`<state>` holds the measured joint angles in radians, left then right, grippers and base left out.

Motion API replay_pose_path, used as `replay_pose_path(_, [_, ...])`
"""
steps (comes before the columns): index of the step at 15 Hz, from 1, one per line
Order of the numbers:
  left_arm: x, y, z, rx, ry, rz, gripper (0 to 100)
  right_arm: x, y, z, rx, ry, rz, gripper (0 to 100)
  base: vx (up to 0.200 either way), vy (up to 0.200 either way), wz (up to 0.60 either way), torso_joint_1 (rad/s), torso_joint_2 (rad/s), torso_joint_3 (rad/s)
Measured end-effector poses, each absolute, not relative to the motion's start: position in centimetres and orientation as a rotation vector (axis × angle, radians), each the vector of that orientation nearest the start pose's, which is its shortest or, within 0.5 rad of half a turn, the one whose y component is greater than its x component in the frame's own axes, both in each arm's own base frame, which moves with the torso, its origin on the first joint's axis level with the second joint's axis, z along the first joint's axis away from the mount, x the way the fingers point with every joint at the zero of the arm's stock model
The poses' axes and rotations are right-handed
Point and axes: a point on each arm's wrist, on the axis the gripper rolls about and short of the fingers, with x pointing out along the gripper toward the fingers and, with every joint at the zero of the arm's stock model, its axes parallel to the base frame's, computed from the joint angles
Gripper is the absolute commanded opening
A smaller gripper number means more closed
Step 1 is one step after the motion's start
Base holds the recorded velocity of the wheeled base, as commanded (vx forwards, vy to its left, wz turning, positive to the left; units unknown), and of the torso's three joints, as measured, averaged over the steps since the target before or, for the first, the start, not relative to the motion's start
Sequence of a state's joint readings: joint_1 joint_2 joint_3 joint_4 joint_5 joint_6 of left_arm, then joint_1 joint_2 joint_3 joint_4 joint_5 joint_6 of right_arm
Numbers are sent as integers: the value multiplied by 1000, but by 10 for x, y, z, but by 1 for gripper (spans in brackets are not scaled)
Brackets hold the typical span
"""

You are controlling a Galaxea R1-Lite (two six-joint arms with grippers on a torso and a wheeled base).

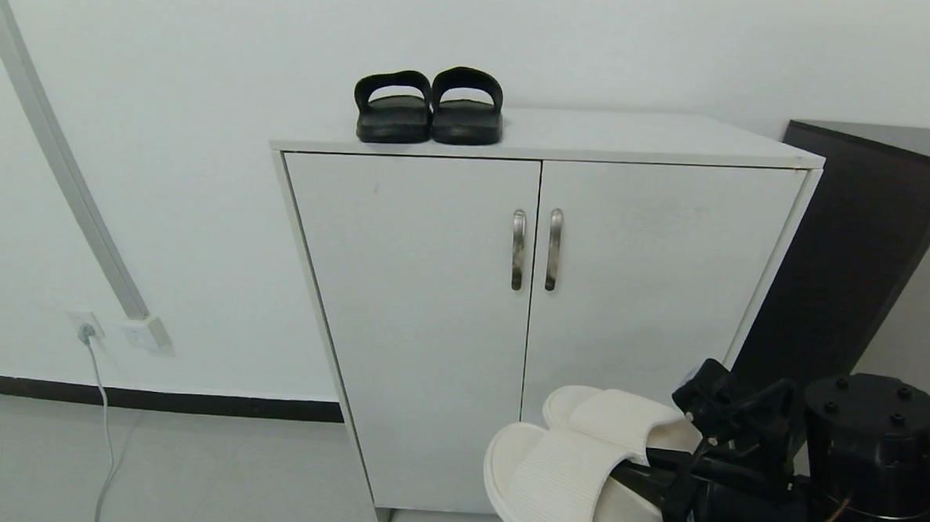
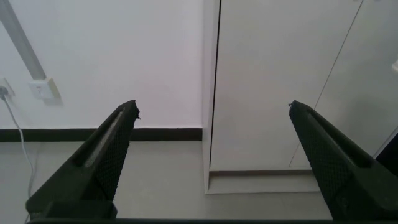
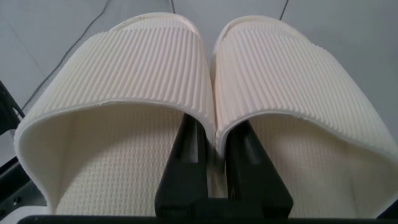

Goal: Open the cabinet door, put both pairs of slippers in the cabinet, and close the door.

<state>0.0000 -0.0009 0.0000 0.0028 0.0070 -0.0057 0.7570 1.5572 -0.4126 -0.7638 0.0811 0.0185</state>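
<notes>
A white cabinet (image 1: 635, 137) stands against the wall with both doors shut. Its two metal handles (image 1: 518, 249) (image 1: 553, 249) sit side by side at the middle seam. A black pair of slippers (image 1: 430, 108) rests on the cabinet top, towards its left end. My right gripper (image 1: 664, 467) is low in front of the right door, shut on a white ribbed pair of slippers (image 1: 582, 446). In the right wrist view its fingers (image 3: 186, 162) reach into the white slippers (image 3: 137, 68) and pinch the two inner sides together. My left gripper (image 2: 212, 109) is open and faces the cabinet's lower left corner (image 2: 211, 174).
A tall dark cabinet (image 1: 865, 255) stands right beside the white one. On the left wall are a slanted conduit (image 1: 54, 149) and a socket with a hanging cable (image 1: 85, 327). Grey floor (image 1: 189, 469) lies open to the cabinet's left.
</notes>
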Motion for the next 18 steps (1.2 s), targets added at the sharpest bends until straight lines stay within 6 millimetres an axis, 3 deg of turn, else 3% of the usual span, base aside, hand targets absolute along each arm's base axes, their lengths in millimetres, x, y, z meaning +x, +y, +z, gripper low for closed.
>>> replay_pose_path(8, [-23, 0, 79, 49, 4, 10, 100, 165, 159, 134, -128, 356, 827, 0, 0, 0, 0, -4, 34, 34])
replay_pose_path(13, [-22, -1, 127, 19, 1, -58, 100, 164, 158, 133, -122, 332, 828, 0, 0, 0, 0, 0, 10, 10])
replay_pose_path(18, [13, -6, 157, 5, 55, -278, 100, 164, 159, 130, -126, 344, 830, 0, 0, 0, 0, 0, 0, 0])
